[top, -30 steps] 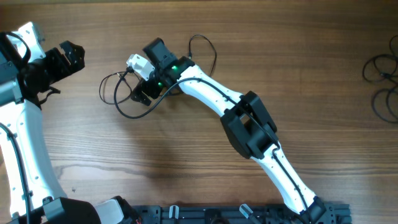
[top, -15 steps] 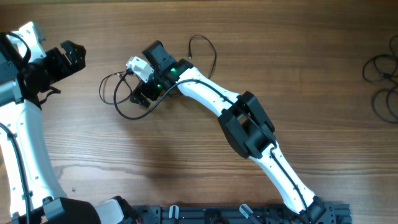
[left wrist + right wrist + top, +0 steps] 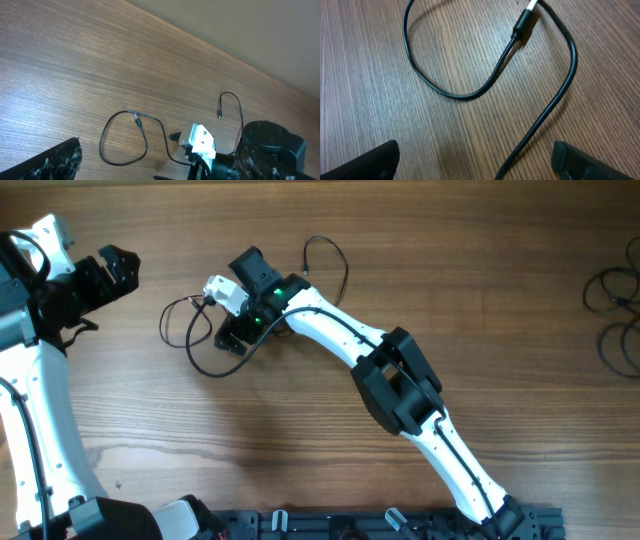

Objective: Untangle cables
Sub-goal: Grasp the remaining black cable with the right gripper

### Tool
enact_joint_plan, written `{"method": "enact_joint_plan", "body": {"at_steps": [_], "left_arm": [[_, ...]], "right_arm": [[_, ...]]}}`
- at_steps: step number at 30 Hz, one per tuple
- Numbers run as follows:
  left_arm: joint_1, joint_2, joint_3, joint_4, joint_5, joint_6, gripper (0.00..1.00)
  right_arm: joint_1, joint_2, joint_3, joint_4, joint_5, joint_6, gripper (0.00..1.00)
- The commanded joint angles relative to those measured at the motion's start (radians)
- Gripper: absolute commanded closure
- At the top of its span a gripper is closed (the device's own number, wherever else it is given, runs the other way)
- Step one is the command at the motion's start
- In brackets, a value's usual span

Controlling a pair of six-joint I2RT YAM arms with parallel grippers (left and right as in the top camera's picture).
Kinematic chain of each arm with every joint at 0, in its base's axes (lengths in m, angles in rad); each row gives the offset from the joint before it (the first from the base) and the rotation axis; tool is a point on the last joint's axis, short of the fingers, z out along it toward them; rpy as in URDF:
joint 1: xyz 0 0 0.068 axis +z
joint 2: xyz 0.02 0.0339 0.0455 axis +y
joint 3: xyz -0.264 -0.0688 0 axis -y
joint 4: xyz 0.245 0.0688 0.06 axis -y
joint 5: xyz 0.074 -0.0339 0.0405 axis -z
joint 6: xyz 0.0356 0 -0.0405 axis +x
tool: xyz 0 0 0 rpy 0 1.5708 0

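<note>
One thin black cable lies on the wooden table left of centre, with a loop at its left and a free end curling up behind the right arm. My right gripper hovers open over that cable. In the right wrist view its fingers stand wide apart near the table, a cable strand runs between them, closer to the right one, and the plug end lies just ahead. My left gripper is open at the far left, away from the cable. Both of its fingers show in the left wrist view.
More thin black cables lie in loose loops at the table's right edge. The right arm crosses the middle of the table from the front right. The arm bases stand along the front edge.
My right gripper has edged slightly down over the cable loop. The left arm and the cables have not moved.
</note>
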Motion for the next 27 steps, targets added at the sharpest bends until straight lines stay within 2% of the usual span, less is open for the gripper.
{"method": "enact_joint_plan", "body": {"at_steps": [1,8,10,12,14,17,18,19,21,22,23,27], "left_arm": [[-0.005,-0.009,0.018,-0.001,0.027,-0.009,0.0],[-0.005,-0.009,0.018,0.0,0.035,-0.009,0.0],[-0.005,-0.009,0.018,0.0,0.035,-0.009,0.0],[-0.005,-0.009,0.018,0.0,0.035,-0.009,0.0],[-0.005,-0.009,0.018,0.0,0.035,-0.009,0.0],[-0.005,-0.009,0.018,0.0,0.035,-0.009,0.0],[-0.005,-0.009,0.018,0.0,0.035,-0.009,0.0],[-0.005,-0.009,0.018,0.0,0.035,-0.009,0.0],[-0.005,-0.009,0.018,0.0,0.035,-0.009,0.0],[-0.005,-0.009,0.018,0.0,0.035,-0.009,0.0],[-0.005,-0.009,0.018,0.0,0.039,-0.009,0.0],[-0.005,-0.009,0.018,0.0,0.046,-0.009,0.01]], "right_arm": [[0.004,0.046,-0.005,-0.051,0.04,-0.036,0.0],[0.004,0.053,-0.005,-0.06,0.036,-0.035,0.0],[0.004,0.053,-0.005,-0.064,0.036,-0.034,0.1],[0.004,0.053,-0.005,-0.071,0.036,-0.034,0.3],[0.004,0.053,-0.005,-0.076,0.036,-0.034,0.4],[0.004,0.053,-0.005,-0.078,0.036,-0.034,0.42],[0.004,0.053,-0.005,-0.078,0.036,-0.034,0.48],[0.004,0.053,-0.005,-0.078,0.036,-0.032,0.62],[0.004,0.053,-0.005,-0.078,0.036,-0.032,0.62],[0.004,0.053,-0.005,-0.078,0.036,-0.032,0.68],[0.004,0.053,-0.005,-0.078,0.036,-0.032,0.79],[0.004,0.053,-0.005,-0.081,0.037,-0.032,0.88]]}}
